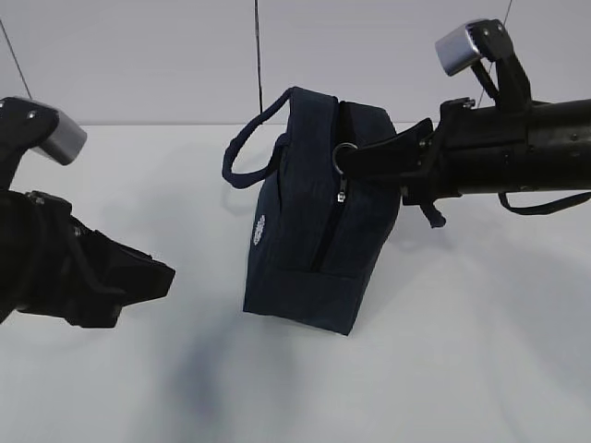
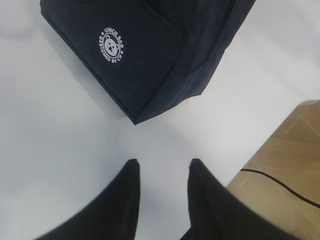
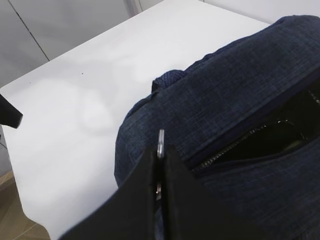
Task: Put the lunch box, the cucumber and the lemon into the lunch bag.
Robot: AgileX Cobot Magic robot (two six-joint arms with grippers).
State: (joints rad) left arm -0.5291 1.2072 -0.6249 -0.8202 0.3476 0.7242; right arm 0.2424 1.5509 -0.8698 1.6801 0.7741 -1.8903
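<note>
The dark navy fabric lunch bag (image 1: 309,217) stands tilted mid-table, its zipper partly parted along the top. At its 2 o'clock edge the right gripper (image 1: 355,157) is clenched on the metal ring pull (image 3: 160,144). The left gripper (image 2: 162,172) hangs at the bag's 8 o'clock, jaws spread and holding nothing, well apart from it. Bare white table (image 1: 480,360) lies all around; its edge (image 2: 260,150) runs close beside the left fingers.
</note>
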